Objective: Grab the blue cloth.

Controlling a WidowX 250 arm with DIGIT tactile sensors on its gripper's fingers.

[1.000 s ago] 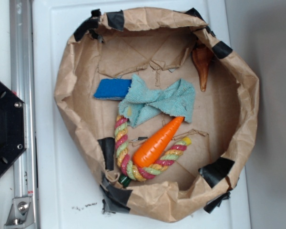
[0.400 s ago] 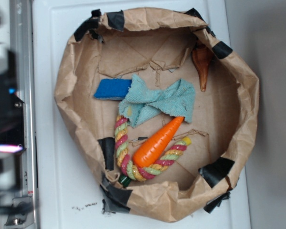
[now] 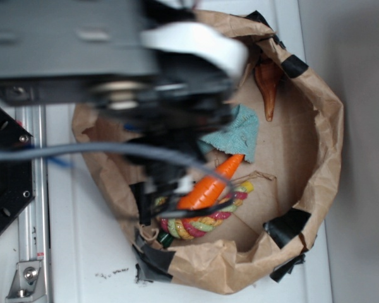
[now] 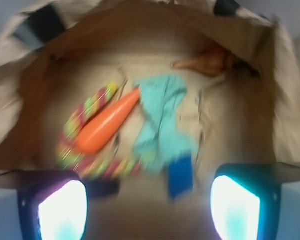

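Blue cloth (image 4: pixel 162 120) fuzzy terry; carrot (image 3: pixel 210 184) glossy plastic; bag (image 3: pixel 316 126) crumpled paper.

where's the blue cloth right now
In the wrist view the blue cloth lies mid-floor of the paper bag, touching the carrot's tip, with the blue pad at its near end.

My arm (image 3: pixel 82 57) stretched in from the left, motion-blurred, wrist and gripper (image 3: pixel 183 189) pointing downward, my two fingertips (image 4: pixel 62 212) glowing at the wrist view's lower corners, wide apart, holding nothing
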